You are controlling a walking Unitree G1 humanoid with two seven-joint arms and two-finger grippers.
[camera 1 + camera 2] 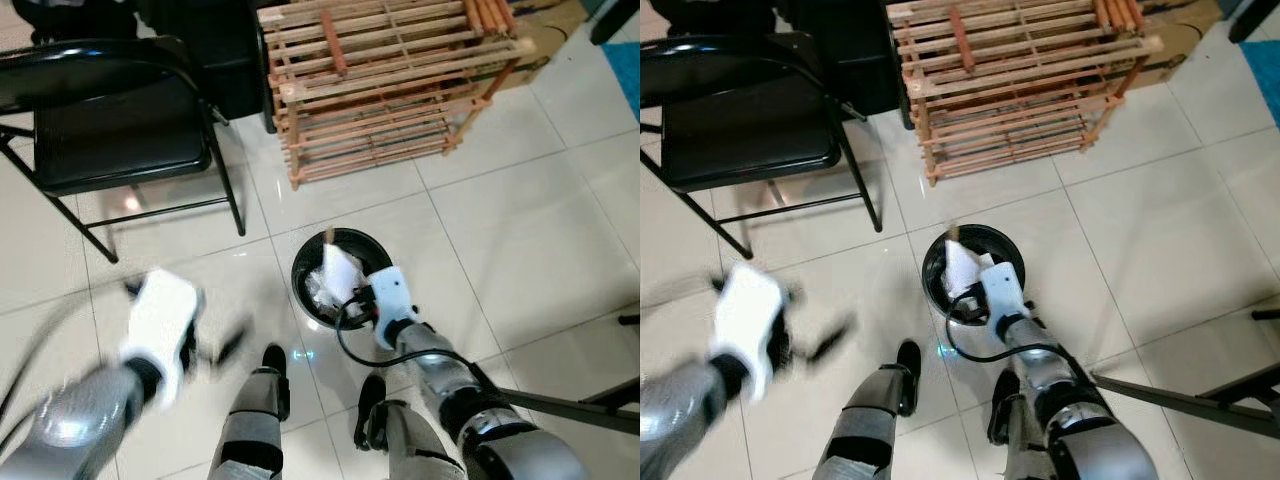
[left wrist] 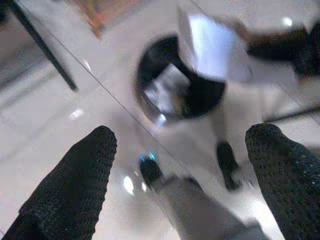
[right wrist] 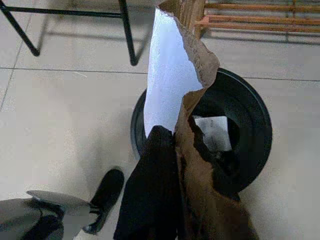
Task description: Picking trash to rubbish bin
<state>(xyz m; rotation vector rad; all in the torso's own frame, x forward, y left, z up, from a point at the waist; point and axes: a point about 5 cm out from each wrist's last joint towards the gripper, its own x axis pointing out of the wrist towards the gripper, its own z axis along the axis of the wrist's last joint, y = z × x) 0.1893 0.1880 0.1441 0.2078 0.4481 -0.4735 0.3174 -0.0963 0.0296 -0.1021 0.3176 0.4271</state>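
Over the bin [image 1: 340, 280], your right gripper [image 3: 167, 145] clamps the torn paper [image 3: 175, 90] above the opening so it falls inside, while your left gripper [image 2: 185, 170] hangs spread, empty.

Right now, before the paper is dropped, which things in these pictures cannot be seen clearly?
- Left gripper: blurred by motion in both eye views.
- Bottom of the rubbish bin: in the right wrist view, hidden behind the torn paper held in the right gripper.
- Trash inside the bin: blurred in the left wrist view.
- Black chair: cut off by the left edge of the eye views.
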